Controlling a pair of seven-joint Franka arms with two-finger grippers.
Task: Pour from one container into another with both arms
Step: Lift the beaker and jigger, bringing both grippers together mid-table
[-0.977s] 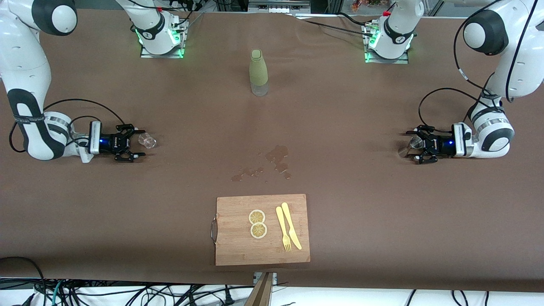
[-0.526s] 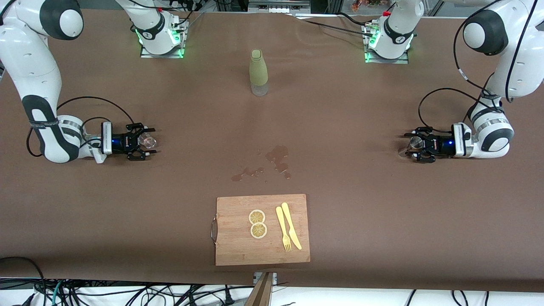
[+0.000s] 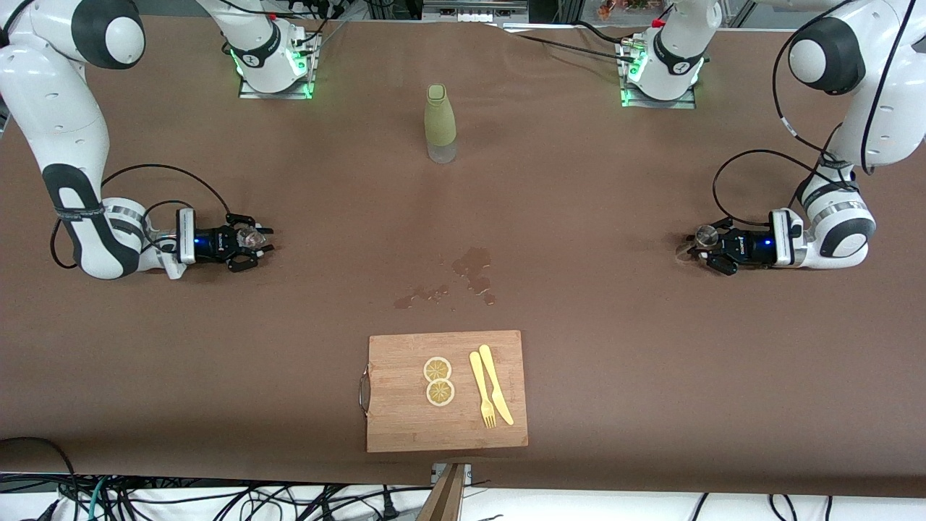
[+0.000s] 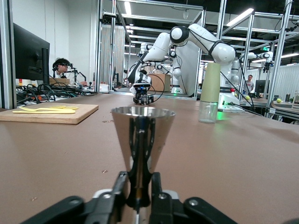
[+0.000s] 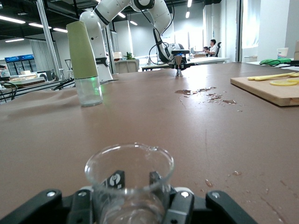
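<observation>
The tiny clear glass cup [image 3: 251,235] stands upright between the fingers of my right gripper [image 3: 248,240], which is shut on it at the right arm's end of the table. In the right wrist view the cup [image 5: 129,179] fills the space between the black fingers [image 5: 113,179] of the gripper [image 5: 133,184]. The silver jigger [image 3: 706,234] is at the left arm's end, with my left gripper [image 3: 705,244] shut on it. In the left wrist view the gripper [image 4: 138,182] pinches the narrow waist of the jigger [image 4: 142,133], whose upper cone stands upright.
A tall olive-green bottle [image 3: 440,123] stands mid-table toward the robots' bases. A wet spill [image 3: 474,271] stains the brown cloth at the centre. A wooden cutting board [image 3: 405,427], nearer the front camera, carries two lemon slices [image 3: 438,380], a yellow fork [image 3: 482,391] and a yellow knife [image 3: 496,385].
The right gripper slid toward the table's middle around the cup and shut on it. The left gripper's fingers closed on the jigger.
</observation>
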